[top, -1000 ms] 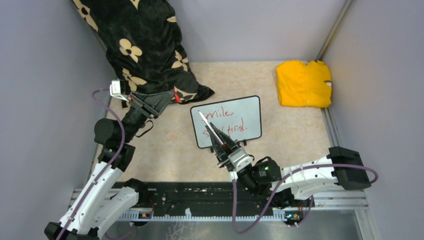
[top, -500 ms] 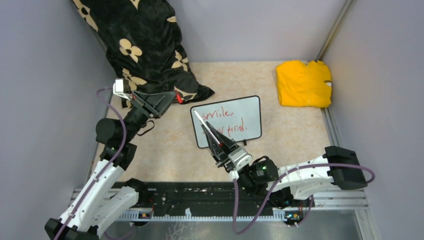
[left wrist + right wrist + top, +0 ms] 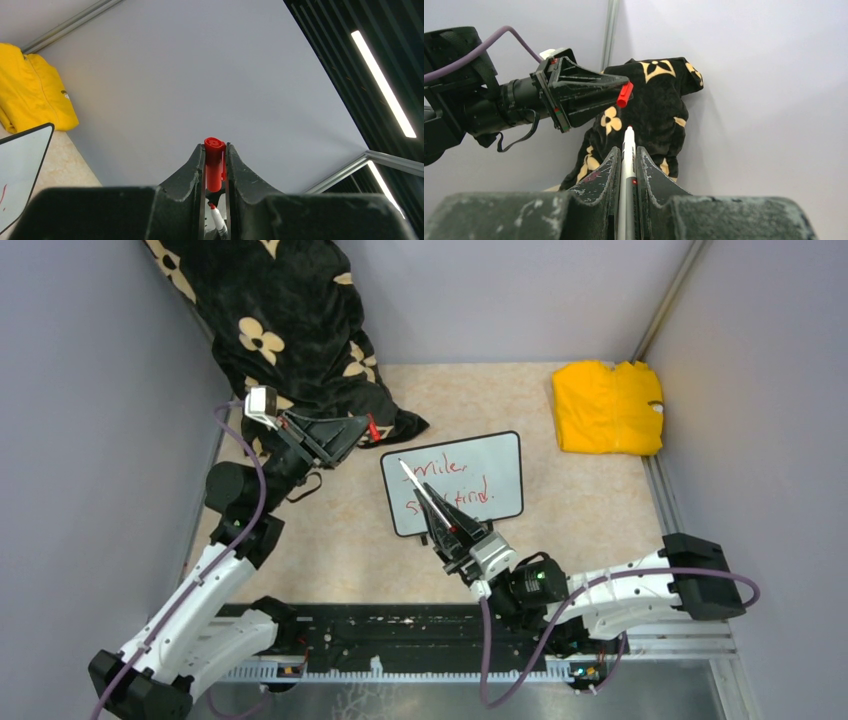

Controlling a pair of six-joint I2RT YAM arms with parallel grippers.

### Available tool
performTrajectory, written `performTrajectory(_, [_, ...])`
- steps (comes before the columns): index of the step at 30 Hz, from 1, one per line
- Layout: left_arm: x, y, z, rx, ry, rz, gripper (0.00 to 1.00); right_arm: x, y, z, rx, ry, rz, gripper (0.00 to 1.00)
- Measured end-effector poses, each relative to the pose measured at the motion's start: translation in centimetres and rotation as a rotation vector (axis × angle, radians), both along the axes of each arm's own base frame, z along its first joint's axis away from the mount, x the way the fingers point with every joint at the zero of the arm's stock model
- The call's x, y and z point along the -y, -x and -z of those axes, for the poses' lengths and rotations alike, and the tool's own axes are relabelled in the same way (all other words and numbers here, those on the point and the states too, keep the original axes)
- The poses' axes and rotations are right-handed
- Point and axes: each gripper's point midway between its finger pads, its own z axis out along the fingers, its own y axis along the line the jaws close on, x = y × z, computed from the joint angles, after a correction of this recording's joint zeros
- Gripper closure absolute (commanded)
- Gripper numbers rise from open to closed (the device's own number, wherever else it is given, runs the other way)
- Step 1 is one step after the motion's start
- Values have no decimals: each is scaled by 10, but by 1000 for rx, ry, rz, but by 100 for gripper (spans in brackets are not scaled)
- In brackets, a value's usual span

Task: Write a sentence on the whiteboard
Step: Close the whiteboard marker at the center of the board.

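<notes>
The whiteboard point(image 3: 487, 472) lies flat mid-table, and the sentence point(image 3: 455, 483) shows on it in red scrawl, partly hidden by my right arm. My right gripper point(image 3: 436, 507) is shut on a white marker point(image 3: 414, 480) and hovers over the board's left part, the marker pointing up and left. In the right wrist view the marker point(image 3: 628, 150) sticks out between the fingers of that gripper point(image 3: 626, 156). My left gripper point(image 3: 362, 428) is shut on a red cap point(image 3: 373, 428) just beyond the marker's end. The cap point(image 3: 215, 162) stands pinched at the fingertips, and the cap point(image 3: 625, 94) hangs a little above the marker.
A black blanket with cream flowers point(image 3: 290, 330) is heaped in the back left corner, right behind my left gripper. A folded yellow cloth point(image 3: 607, 407) lies at the back right. Grey walls close in the table on three sides.
My left arm has swung right with the red cap, closer to the marker's end. My right gripper has shifted slightly with the marker, which still points the same way.
</notes>
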Motion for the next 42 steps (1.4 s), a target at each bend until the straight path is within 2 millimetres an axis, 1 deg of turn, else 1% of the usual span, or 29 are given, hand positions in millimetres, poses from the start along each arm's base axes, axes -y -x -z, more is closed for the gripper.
performTrajectory(5, [1, 2, -15, 29, 12, -1, 100, 4, -1, 1, -2, 3, 4, 100])
performTrajectory(8, [5, 3, -18, 34, 15, 10, 100, 5, -1, 1, 1, 6, 8, 100])
performTrajectory(12, [9, 3, -16, 28, 10, 18, 100, 5, -1, 1, 4, 8, 10, 100])
performTrajectory(27, [9, 5, -17, 30, 11, 16, 100, 5, -1, 1, 7, 11, 12, 100])
performTrajectory(31, [14, 9, -16, 28, 12, 35, 100, 1, 0, 2, 10, 16, 10, 100])
performTrajectory(38, [23, 14, -6, 5, 10, 61, 100, -2, 0, 4, 13, 23, 8, 100])
performTrajectory(42, [24, 15, -4, 3, 17, 63, 100, 0, 0, 3, 13, 11, 8, 100])
